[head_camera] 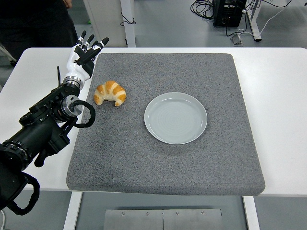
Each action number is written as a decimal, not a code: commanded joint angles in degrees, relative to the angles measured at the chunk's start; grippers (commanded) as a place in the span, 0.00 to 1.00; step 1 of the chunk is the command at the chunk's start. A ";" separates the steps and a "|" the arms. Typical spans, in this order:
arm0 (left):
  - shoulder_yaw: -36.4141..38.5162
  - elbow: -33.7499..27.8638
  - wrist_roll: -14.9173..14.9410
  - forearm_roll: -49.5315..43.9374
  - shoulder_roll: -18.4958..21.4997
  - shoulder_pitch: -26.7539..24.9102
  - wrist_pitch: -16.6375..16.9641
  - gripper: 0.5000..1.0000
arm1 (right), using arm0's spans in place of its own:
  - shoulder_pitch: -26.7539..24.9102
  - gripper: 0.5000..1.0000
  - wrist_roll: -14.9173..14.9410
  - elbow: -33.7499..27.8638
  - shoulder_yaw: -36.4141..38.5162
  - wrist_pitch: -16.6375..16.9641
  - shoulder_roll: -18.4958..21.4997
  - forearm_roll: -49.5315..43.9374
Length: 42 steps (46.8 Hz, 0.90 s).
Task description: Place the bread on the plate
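Note:
A golden croissant point(110, 93) lies on the grey mat point(163, 158), left of centre. A pale round plate point(175, 118) sits on the mat to its right, with nothing on it. My left hand point(86, 51) is at the mat's far left corner, beyond and to the left of the croissant, fingers spread and holding nothing. It does not touch the croissant. The left arm point(43, 129) comes in from the lower left. The right arm is out of view.
The mat covers most of the white table point(278, 96). A person in dark clothes point(33, 21) stands at the top left, behind the table. Cables and a black box point(229, 12) lie on the floor beyond.

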 commanded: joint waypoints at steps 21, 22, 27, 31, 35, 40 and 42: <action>1.40 -0.09 -0.18 0.27 1.27 -1.84 0.87 0.95 | 0.04 1.00 0.00 0.00 0.00 0.01 0.00 -0.02; 1.40 -0.17 0.00 0.35 1.45 -1.93 0.87 0.95 | -0.05 1.00 0.00 0.00 0.00 0.01 0.00 -0.02; 3.94 -0.09 0.35 1.06 2.76 -2.89 0.00 0.95 | 0.04 1.00 0.00 0.00 0.00 0.01 0.00 -0.02; 7.28 -0.09 1.23 1.15 4.61 -4.21 -2.28 0.95 | -0.05 1.00 0.00 0.00 0.00 0.01 0.00 -0.02; 11.32 -0.17 1.50 1.23 7.77 -5.62 -3.52 0.95 | 0.04 1.00 0.00 0.00 0.00 0.01 0.00 -0.02; 14.31 -0.17 1.58 1.15 9.10 -7.55 -3.43 0.95 | -0.05 1.00 0.00 0.00 0.00 0.01 0.00 -0.02; 14.49 -0.17 2.02 1.15 9.27 -7.99 -3.43 0.95 | 0.04 1.00 0.00 0.00 0.00 0.01 0.00 -0.02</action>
